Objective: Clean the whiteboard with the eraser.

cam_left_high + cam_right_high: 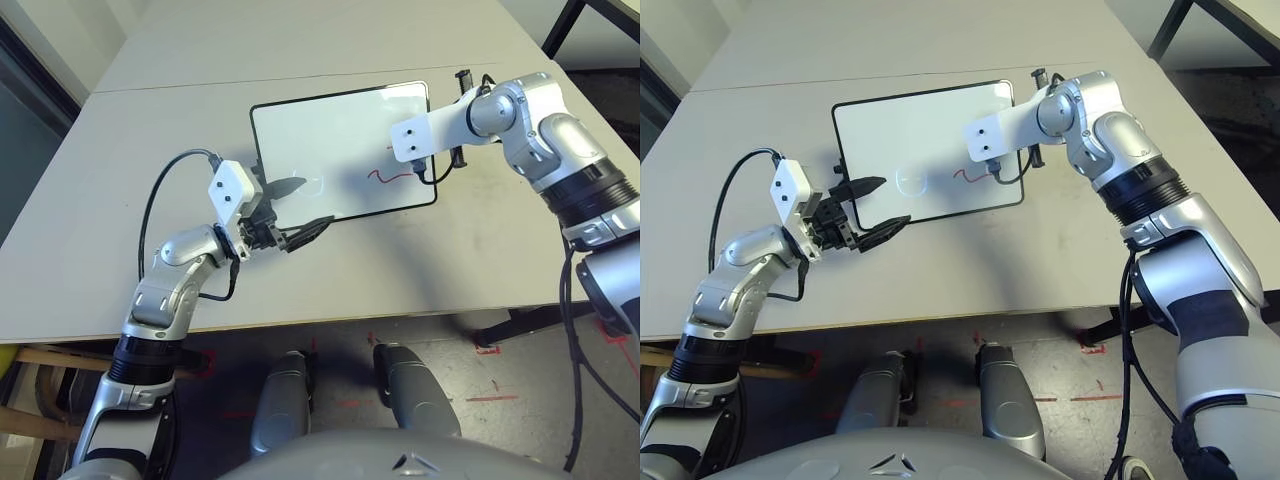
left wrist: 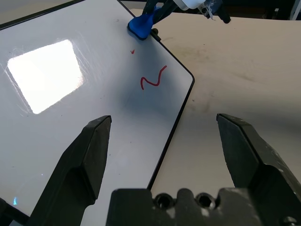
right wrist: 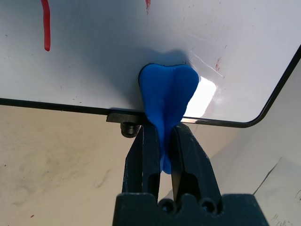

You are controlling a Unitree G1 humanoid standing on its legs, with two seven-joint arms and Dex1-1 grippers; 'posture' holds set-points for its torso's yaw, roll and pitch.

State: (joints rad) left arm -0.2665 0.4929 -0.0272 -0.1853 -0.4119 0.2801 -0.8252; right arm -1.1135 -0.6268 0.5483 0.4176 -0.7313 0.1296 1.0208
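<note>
1. A pale grey table [image 1: 120,200] carries the whiteboard [image 1: 330,130], which lies flat in its thin black frame toward the far side, its long edges running across the robot's front.
2. Most of the whiteboard reads glossy and bare; the cleaning looks largely done, with a red squiggle [image 1: 385,176] left near the board's near right corner and a tiny red fleck [image 2: 132,52] beyond it.
3. The right end effector [image 3: 163,141] reaches in over the whiteboard's right edge, clenched on the eraser [image 3: 167,94], whose blue tip presses on the white surface just inside the frame, beside a small black side knob [image 3: 128,129].
4. The left end effector [image 1: 872,210] hovers at the whiteboard's near left corner, fingers spread wide and gripping nothing, one finger over the board and the other over the table.
5. The eraser sits apart from the red squiggle, so at least one pass toward the board's near edge appears to remain before the job is finished.
</note>
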